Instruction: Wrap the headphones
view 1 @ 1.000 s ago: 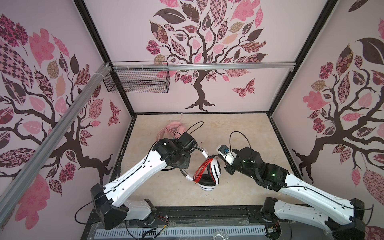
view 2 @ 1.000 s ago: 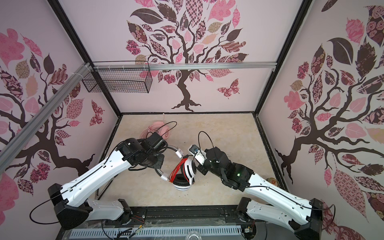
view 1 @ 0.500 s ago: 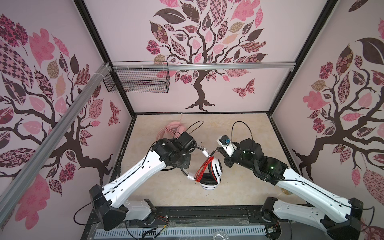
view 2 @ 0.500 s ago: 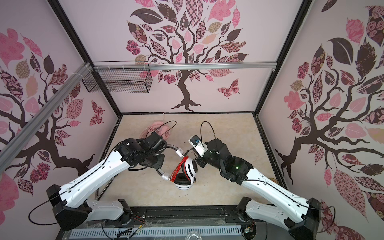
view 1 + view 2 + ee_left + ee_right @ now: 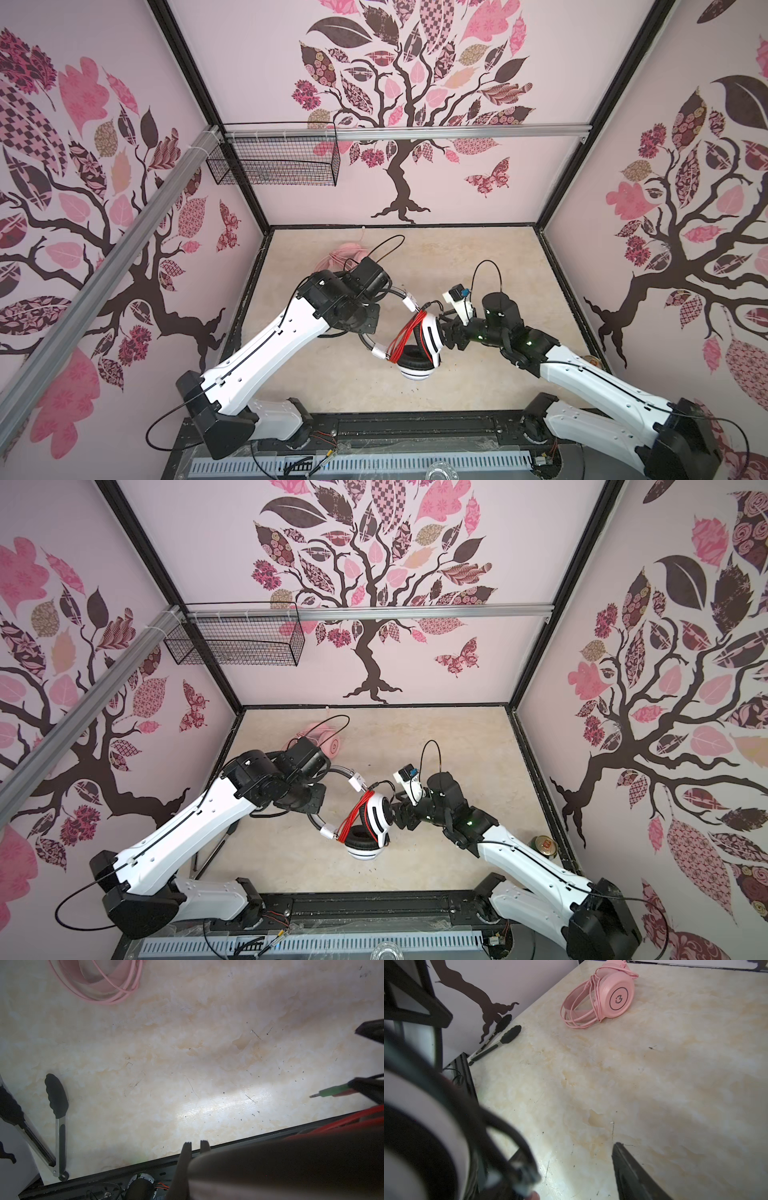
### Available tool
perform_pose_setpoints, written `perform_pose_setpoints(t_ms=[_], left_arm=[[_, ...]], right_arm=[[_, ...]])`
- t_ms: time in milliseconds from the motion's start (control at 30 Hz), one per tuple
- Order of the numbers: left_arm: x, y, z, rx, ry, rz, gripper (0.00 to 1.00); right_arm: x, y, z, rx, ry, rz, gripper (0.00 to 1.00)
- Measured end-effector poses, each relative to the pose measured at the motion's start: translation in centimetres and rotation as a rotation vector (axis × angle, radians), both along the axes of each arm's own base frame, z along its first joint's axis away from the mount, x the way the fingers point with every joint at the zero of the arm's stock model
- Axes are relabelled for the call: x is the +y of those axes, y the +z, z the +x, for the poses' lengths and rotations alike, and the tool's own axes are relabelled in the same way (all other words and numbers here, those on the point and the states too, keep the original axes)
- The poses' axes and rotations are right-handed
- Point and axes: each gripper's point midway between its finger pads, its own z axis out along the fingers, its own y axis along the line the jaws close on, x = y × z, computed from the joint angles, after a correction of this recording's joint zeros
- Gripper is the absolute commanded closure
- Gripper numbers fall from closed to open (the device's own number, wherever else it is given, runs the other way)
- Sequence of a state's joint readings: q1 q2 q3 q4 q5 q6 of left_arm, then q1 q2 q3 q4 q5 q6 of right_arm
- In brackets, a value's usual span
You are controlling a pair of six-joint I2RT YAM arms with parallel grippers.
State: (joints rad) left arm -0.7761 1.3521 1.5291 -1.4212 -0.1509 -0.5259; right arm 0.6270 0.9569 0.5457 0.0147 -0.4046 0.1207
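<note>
Right gripper has opened its jaws beside the white-and-black headset mid-frame; left gripper stays clamped on it.

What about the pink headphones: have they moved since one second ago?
No. The pink headphones keep the same place near the far left corner of the table in both top views.

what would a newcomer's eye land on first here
The white-and-black headphones, orange-red cable wound round them, hang from the left gripper above the middle of the table between the left arm and the right arm in both top views. Near the far left corner lie the pink headphones, their pink cable looped around them. Tree wallpaper covers the walls.
</note>
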Motion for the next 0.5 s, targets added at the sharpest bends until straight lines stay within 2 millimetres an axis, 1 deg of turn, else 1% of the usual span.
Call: perform_pose_setpoints(t_ms=[133,233,367,500], left_arm=[[0.7,0.7,1.2,0.011,0.057,-0.033,1.00],[1.2,0.7,1.8,0.019,0.091,-0.044,1.00],[0.9,0.6,1.8,0.040,0.085,-0.056,1.00],[0.4,0.5,1.4,0.067,0.054,-0.071,1.00]], right_arm=[[-0.5,0.3,-1.8,0.000,0.016,0.069,0.28],[-0.9,0.9,-2.5,-0.012,0.017,0.111,0.28],[-1.2,1.9,-2.9,-0.028,0.007,0.150,0.28],[-1.2,2.4,-2.5,-0.032,-0.012,0.169,0.30]])
